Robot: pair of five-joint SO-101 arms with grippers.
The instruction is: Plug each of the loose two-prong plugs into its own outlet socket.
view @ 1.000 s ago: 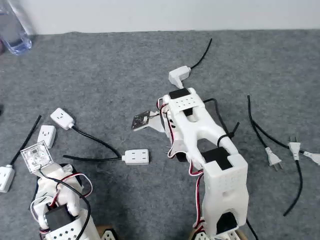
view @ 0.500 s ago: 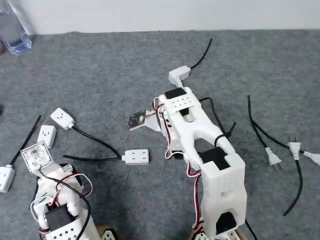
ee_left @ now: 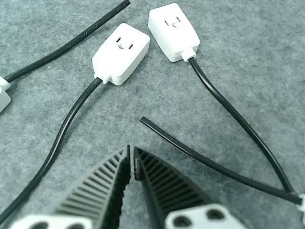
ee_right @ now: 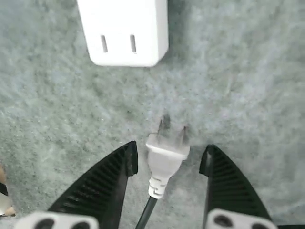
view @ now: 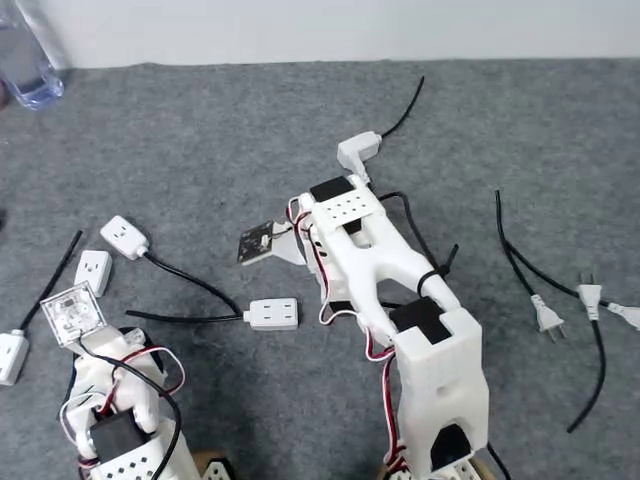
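Seen from above, the right arm point(view: 380, 260) stretches across the middle of the grey table point(view: 200, 130) while the left arm point(view: 115, 410) sits folded at lower left. Five white sockets can be counted: three left-hand sockets point(view: 125, 235), a centre socket point(view: 272, 313) and a top socket point(view: 358, 152). Two loose plugs point(view: 545, 318) lie on black cords at far right, beside a third white piece too cut off at the edge to name. At the left wrist, the left gripper point(ee_left: 132, 153) hangs with jaws clenched on nothing, near two corded sockets point(ee_left: 121, 53) lying side by side and a loose cable end point(ee_left: 143, 120). At the right wrist, the right gripper point(ee_right: 169, 153) is spread wide around a two-prong plug point(ee_right: 164, 155) lying flat on the table, a jaw on either side and neither touching it, prongs aimed at a two-slot socket point(ee_right: 125, 31) close ahead. The step in hand looks like the pickup of this plug, with no socket seen filled; the next move calls for closing squarely on the plug body, then lining prongs with slots and pushing home
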